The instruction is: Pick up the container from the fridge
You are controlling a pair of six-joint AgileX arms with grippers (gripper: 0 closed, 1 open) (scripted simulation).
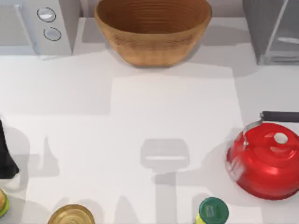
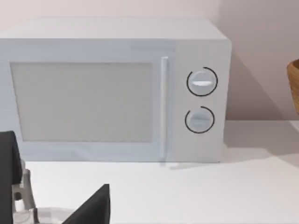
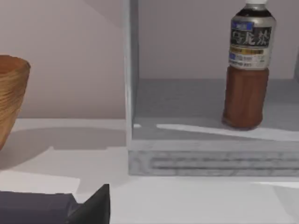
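The container (image 3: 245, 93) is a bottle with a white cap, a dark label and a brown body. It stands upright on the grey floor of the fridge (image 3: 210, 161), towards one side of the open compartment. The fridge (image 1: 268, 32) stands at the table's far right corner. A dark part of my right gripper (image 3: 93, 205) shows low in the right wrist view, in front of the fridge and well short of the bottle. My left arm (image 1: 5, 154) is parked at the table's left edge, and its gripper (image 2: 93, 207) faces the white appliance.
A red kettle (image 1: 266, 161) with a dark handle sits at the right, in front of the fridge. A wooden bowl (image 1: 153, 28) stands at the back middle and a white two-knob appliance (image 1: 39, 25) at the back left. A green-lidded jar (image 1: 212, 211) and a gold-topped can (image 1: 71, 215) stand along the near edge.
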